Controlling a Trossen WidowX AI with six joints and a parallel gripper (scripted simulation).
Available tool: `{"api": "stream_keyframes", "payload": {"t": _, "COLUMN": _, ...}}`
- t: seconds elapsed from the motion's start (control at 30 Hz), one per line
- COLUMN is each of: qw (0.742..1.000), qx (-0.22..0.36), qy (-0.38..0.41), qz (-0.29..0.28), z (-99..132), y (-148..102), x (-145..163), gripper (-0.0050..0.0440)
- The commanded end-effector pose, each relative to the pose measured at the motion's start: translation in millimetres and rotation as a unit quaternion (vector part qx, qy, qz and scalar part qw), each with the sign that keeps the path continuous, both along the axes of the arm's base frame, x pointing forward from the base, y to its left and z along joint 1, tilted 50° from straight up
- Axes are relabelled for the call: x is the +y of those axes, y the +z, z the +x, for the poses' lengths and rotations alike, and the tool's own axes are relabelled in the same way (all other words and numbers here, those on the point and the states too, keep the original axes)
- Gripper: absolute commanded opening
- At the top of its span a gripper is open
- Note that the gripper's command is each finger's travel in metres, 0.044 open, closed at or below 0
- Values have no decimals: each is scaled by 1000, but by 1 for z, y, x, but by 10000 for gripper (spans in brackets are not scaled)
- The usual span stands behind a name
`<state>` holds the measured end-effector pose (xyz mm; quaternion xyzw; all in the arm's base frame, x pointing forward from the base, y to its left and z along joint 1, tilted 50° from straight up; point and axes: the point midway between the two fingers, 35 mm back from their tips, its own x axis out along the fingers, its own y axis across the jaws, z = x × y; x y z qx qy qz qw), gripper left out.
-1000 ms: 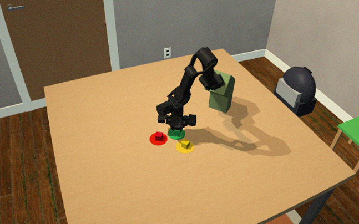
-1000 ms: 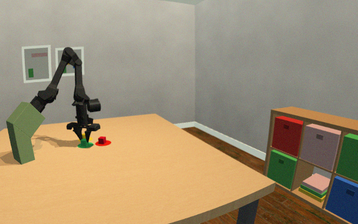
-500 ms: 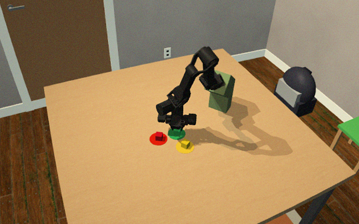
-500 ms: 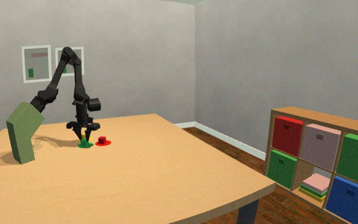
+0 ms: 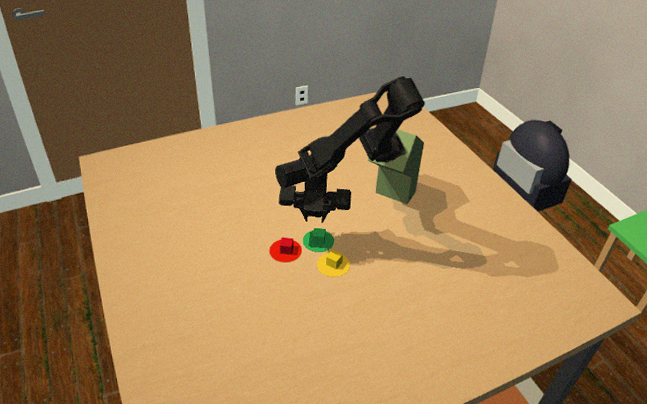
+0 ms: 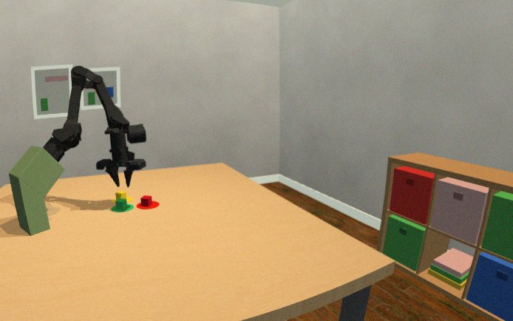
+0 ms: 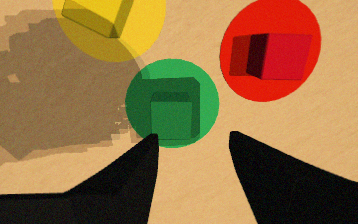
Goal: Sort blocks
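Note:
The green block (image 5: 319, 236) sits inside the green circle (image 5: 317, 245); the wrist view shows the block (image 7: 172, 113) within the circle. The red block (image 5: 286, 245) sits in the red circle (image 5: 283, 255), and the yellow block (image 5: 334, 260) in the yellow circle (image 5: 331, 269). My gripper (image 5: 316, 216) hangs above the green block, open and empty, with its fingertips clear of the block. In the exterior view the gripper (image 6: 120, 183) is just above the blocks (image 6: 120, 204).
The arm's green base block (image 5: 399, 168) stands on the table behind the circles. The three circles lie close together near the table's middle. A chair (image 5: 643, 237) and a dark object (image 5: 535, 162) stand off the table at right.

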<state>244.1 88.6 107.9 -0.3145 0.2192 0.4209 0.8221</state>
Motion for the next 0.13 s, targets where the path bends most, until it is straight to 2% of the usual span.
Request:
{"api": "stream_keyframes", "payload": {"t": 0.0, "qw": 1000, "qx": -11, "qy": -1, "qz": -1, "z": -12, "y": 21, "x": -13, "gripper": 195}}
{"api": "stream_keyframes", "payload": {"t": 0.1, "qw": 1000, "qx": -7, "qy": -7, "qz": -1, "z": -21, "y": 25, "x": -19, "gripper": 195}}
